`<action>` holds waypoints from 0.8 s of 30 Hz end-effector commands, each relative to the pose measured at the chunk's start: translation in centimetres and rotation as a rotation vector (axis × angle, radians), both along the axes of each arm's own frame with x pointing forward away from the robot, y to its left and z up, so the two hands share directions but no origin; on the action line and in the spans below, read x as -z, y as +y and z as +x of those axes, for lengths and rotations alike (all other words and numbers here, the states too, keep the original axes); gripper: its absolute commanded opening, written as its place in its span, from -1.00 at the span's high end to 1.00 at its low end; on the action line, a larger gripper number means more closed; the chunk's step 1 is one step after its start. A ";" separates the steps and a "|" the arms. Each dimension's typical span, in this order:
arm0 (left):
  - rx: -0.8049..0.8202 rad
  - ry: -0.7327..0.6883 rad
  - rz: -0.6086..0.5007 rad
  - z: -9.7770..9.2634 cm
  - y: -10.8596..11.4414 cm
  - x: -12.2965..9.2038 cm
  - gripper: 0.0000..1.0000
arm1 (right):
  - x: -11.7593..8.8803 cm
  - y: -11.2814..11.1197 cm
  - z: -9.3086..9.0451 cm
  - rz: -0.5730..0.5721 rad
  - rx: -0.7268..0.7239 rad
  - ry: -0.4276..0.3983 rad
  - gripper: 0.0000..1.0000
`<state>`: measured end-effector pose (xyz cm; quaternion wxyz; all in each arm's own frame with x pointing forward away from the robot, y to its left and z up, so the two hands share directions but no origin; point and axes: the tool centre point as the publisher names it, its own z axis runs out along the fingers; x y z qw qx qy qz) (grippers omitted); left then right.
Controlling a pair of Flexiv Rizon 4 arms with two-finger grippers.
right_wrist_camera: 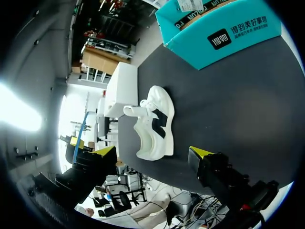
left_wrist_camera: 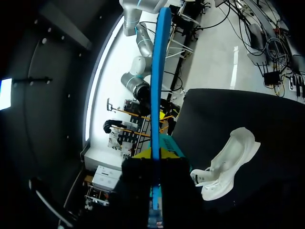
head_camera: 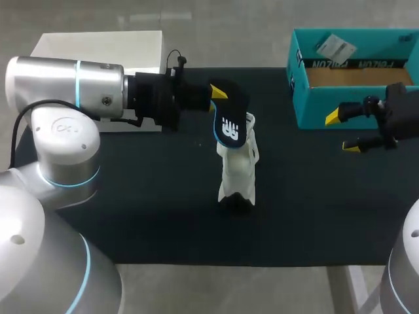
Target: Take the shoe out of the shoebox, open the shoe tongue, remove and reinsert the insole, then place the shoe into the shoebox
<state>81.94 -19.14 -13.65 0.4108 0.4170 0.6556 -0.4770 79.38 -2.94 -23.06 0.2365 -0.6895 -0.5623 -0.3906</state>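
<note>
Black matting covers the counter (head_camera: 131,216), and a white shoe (head_camera: 237,173) with a dark mark on its side sits near the middle of the frame, outside its box. From the right wrist view its tongue looks pulled out, toward the white box (head_camera: 98,46) that stands at the upper left of the frame, at the mat's far edge. The left arm comes in from the left of the frame and reaches across at mid height. Its pincer (head_camera: 216,98) is clamped on one end of the insole (head_camera: 229,121), a dark piece with a white mark on one face and a bright blue underside. The insole hangs down over the top of the shoe, and I cannot tell whether its lower end touches it. In the left wrist view the insole runs edge-on straight out from between the fingers, with the shoe off to one side on the mat. The teal shoebox (head_camera: 353,104) stands open at the upper right of the frame. Just in front of it the right pincer (head_camera: 342,133) hovers with its yellow tips spread apart, holding nothing.
</note>
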 end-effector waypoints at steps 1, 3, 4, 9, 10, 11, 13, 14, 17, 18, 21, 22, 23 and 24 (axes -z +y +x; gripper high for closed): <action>-0.002 -0.001 0.003 0.0 -0.1 0.0 1.00 | 0.0 0.1 -0.1 -0.003 0.002 0.001 -1.00; -0.002 -0.001 0.003 0.0 -0.1 0.0 1.00 | 0.0 0.1 -0.1 -0.003 0.002 0.001 -1.00; -0.002 -0.001 0.003 0.0 -0.1 0.0 1.00 | 0.0 0.1 -0.1 -0.003 0.002 0.001 -1.00; -0.002 -0.001 0.003 0.0 -0.1 0.0 1.00 | 0.0 0.1 -0.1 -0.003 0.002 0.001 -1.00; 0.000 0.097 0.019 0.1 -0.2 0.4 1.00 | 0.0 0.1 -0.1 -0.003 0.002 0.001 -1.00; 0.010 0.128 0.063 0.0 -0.3 1.1 1.00 | 0.0 0.1 -0.1 -0.003 0.002 0.001 -1.00; 0.027 0.154 0.096 -0.5 -0.1 2.3 1.00 | 0.0 0.1 -0.1 -0.003 0.002 0.001 -1.00; 0.045 0.191 0.110 -0.8 0.0 2.7 1.00 | 0.0 0.1 -0.1 -0.003 0.002 0.001 -1.00; 0.073 0.251 0.151 -1.5 0.4 3.8 1.00 | 0.0 0.1 -0.1 -0.003 0.002 0.001 -1.00; 0.081 0.264 0.160 -1.7 0.5 4.0 1.00 | 0.0 0.1 -0.1 -0.003 0.002 0.001 -1.00; 0.230 0.399 0.235 -2.8 1.4 4.5 1.00 | 0.0 0.1 -0.1 -0.003 0.002 0.001 -1.00; 0.230 0.399 0.235 -2.8 1.4 4.5 1.00 | 0.0 0.1 -0.1 -0.003 0.002 0.001 -1.00; 0.230 0.399 0.235 -2.8 1.4 4.5 1.00 | 0.0 0.1 -0.1 -0.003 0.002 0.001 -1.00; 0.230 0.399 0.235 -2.8 1.4 4.5 1.00 | 0.0 0.1 -0.1 -0.003 0.002 0.001 -1.00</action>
